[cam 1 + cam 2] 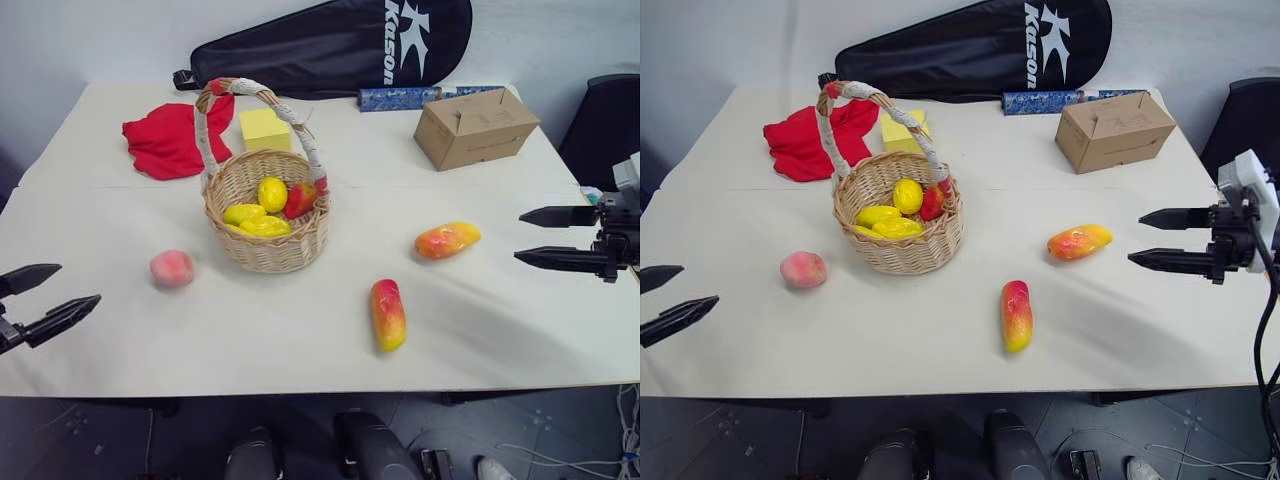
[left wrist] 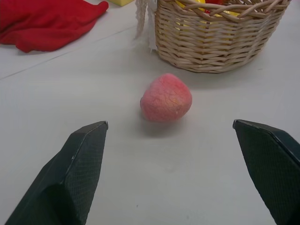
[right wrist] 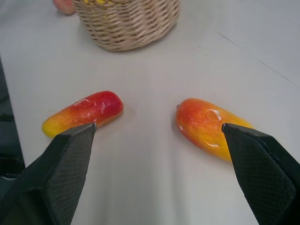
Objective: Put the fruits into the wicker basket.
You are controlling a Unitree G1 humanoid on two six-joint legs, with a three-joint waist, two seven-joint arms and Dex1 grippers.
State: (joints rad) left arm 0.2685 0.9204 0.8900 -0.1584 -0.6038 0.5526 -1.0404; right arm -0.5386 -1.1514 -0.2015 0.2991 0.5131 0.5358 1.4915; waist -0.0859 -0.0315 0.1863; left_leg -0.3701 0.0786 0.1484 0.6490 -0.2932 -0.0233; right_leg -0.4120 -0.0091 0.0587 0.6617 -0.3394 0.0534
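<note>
The wicker basket sits near the middle of the white table. Inside it are yellow lemons and a red fruit. Three fruits lie out on the table. The pink peach is just to the left of the basket. One mango is off to the right of the basket. The other mango is closer to the front edge of the table.

Behind the basket are a yellow block and a red cloth. A brown box sits at the back right. A long black bag lies along the back edge, with a blue roll beside it. Nothing sits between the loose fruits and the basket.

The left gripper is at the table's left edge. Its fingers are spread wide, with nothing in them, and they point at the peach, well apart from it. The right gripper is at the right edge, also spread wide with nothing in it. It points toward the two mangoes and touches neither.
</note>
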